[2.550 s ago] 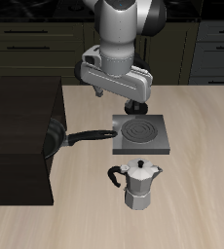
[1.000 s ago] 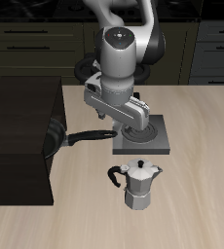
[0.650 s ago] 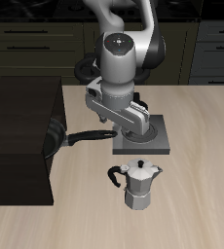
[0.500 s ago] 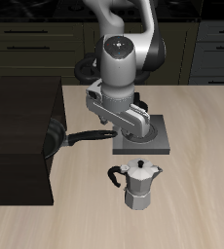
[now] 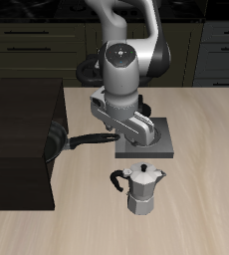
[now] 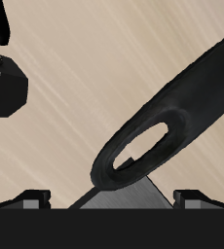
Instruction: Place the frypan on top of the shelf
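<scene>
The frypan [image 5: 55, 139] is glossy black and lies flat, partly inside the open side of the dark shelf [image 5: 22, 110]. Its long handle [image 5: 92, 139] reaches out toward the stove plate. My gripper [image 5: 112, 127] hangs just above the handle's end, largely hidden by the wrist. In the wrist view the handle's end with its hanging hole [image 6: 143, 156] lies close below the gripper [image 6: 114, 201]. The two fingertips [image 6: 31, 199] stand wide apart on either side of it and do not touch it. The gripper is open and empty.
A flat grey square stove plate [image 5: 154, 141] lies beside the handle's end, partly under my arm; its corner shows in the wrist view [image 6: 124, 193]. A silver moka pot [image 5: 141, 187] stands nearer the table's front edge and also shows in the wrist view [image 6: 2, 83].
The arm has come down and forward from behind the stove plate, bringing the gripper over the handle's end. The frypan, moka pot and stove plate have not moved.
</scene>
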Robot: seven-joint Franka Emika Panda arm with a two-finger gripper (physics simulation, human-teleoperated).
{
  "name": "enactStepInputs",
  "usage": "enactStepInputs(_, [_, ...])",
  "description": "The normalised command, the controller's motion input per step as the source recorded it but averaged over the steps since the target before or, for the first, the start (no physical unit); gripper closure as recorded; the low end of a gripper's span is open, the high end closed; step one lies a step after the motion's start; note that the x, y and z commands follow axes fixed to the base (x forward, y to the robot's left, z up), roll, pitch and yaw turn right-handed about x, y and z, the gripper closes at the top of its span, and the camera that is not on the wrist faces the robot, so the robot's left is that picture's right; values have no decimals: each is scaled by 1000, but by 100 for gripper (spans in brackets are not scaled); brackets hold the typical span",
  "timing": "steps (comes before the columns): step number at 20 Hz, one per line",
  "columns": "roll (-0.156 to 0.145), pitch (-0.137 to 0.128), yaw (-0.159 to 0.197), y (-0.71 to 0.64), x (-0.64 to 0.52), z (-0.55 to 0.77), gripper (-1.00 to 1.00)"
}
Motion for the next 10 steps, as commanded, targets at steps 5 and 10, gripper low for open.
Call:
enactStepInputs(5, [5, 28, -37, -28, 44, -140, -100])
enactStepInputs(10, [-18, 4, -27, -126, 43, -14, -100])
